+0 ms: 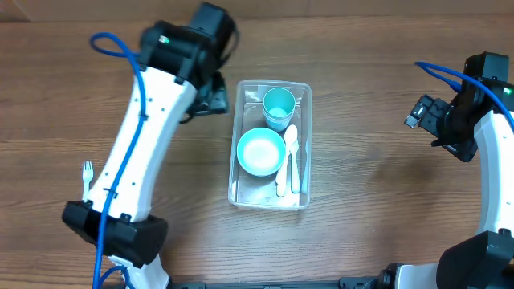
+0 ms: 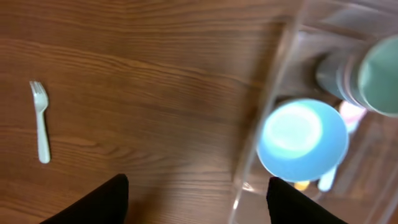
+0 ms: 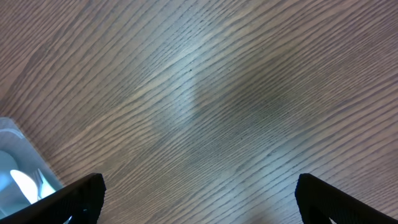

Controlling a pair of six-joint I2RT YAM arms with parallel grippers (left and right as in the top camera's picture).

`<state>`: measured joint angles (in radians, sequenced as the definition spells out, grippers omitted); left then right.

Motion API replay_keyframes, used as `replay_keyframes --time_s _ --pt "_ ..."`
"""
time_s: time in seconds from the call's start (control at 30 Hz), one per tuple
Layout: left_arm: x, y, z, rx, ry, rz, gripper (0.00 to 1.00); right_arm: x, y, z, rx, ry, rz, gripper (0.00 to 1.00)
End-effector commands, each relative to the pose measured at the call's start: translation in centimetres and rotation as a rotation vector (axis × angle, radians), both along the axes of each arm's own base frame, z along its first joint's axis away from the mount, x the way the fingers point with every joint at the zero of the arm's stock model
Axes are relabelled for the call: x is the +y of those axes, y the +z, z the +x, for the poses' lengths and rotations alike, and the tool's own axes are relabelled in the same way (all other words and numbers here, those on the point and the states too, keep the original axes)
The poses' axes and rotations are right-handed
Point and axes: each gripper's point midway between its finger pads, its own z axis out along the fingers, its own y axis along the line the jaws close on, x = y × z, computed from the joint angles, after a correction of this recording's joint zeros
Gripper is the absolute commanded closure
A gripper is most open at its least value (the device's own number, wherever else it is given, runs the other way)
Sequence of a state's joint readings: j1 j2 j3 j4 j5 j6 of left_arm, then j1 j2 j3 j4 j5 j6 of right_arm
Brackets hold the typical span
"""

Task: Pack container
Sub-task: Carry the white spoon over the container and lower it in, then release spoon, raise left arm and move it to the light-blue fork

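The container [image 1: 302, 90] is a clear rectangular tub in the middle of the table. It holds a teal cup [image 1: 279, 104], a light-blue bowl [image 1: 260, 151] and white spoons [image 1: 291, 156]. My left gripper [image 1: 215, 95] hovers at the tub's far-left corner. In the left wrist view it [image 2: 196, 208] is open, with the tub's wall [image 2: 273, 106] running between the fingertips and nothing gripped; the bowl [image 2: 303, 140] and cup [image 2: 376, 74] show beyond. My right gripper [image 1: 426, 116] hangs open over bare wood to the right, with only table between its fingertips [image 3: 199, 199].
A white plastic fork [image 1: 87, 175] lies on the table at the left, beside the left arm's white link; it also shows in the left wrist view as the fork [image 2: 40, 121]. A corner of the tub [image 3: 18, 165] shows at the right wrist view's lower left.
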<state>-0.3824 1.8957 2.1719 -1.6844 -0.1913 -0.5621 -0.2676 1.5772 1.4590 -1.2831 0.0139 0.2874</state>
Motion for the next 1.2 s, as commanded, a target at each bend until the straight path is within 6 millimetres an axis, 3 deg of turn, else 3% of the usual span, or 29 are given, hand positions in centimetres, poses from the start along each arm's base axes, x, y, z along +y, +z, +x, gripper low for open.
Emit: replay_keyframes --time_s 0.0,0.13,0.3,0.33,0.4,0.53,0.67,0.83,0.93,1.03,1.07,1.17 --pt "3.3 0.1 0.3 0.016 0.027 0.006 0.29 -0.1 1.6 0.3 -0.051 -0.001 -0.013 0.0" --pt "5.3 0.0 -0.4 0.03 0.076 0.003 0.3 -0.1 1.6 0.3 -0.051 -0.001 -0.014 0.0" --pt "9.7 0.3 -4.3 0.017 0.181 0.138 0.26 -0.1 1.6 0.3 -0.052 -0.001 -0.014 0.0" --pt "10.5 0.1 -5.2 0.012 0.2 0.141 0.2 -0.1 1.6 0.3 -0.052 -0.001 -0.014 0.0" --pt "12.2 -0.6 -6.7 0.014 0.242 0.129 0.16 -0.1 1.6 0.3 -0.051 -0.001 -0.014 0.0" --pt "15.9 -4.2 -9.3 0.047 0.281 0.025 0.12 -0.1 1.6 0.3 -0.051 -0.001 -0.014 0.0" --pt "17.4 -9.2 -10.2 0.094 0.272 -0.174 0.12 -0.1 1.6 0.3 -0.051 -0.001 -0.014 0.0" --pt "20.7 -13.5 -12.1 0.152 0.371 -0.14 0.13 -0.1 1.6 0.3 -0.052 -0.001 -0.014 0.0" --pt "22.9 -14.1 -12.7 0.164 0.408 -0.048 0.13 -0.1 1.6 0.3 -0.051 -0.001 -0.013 0.0" --pt "24.0 -13.9 -11.9 0.134 0.35 0.011 0.13 -0.1 1.6 0.3 -0.051 -0.001 -0.014 0.0" --pt "24.7 -13.7 -11.8 0.134 0.334 0.051 0.0 -0.1 1.6 0.3 -0.052 -0.001 -0.014 0.0" --pt "25.5 -13.5 -11.5 0.125 0.301 0.096 0.0 -0.1 1.6 0.3 -0.051 -0.001 -0.014 0.0"
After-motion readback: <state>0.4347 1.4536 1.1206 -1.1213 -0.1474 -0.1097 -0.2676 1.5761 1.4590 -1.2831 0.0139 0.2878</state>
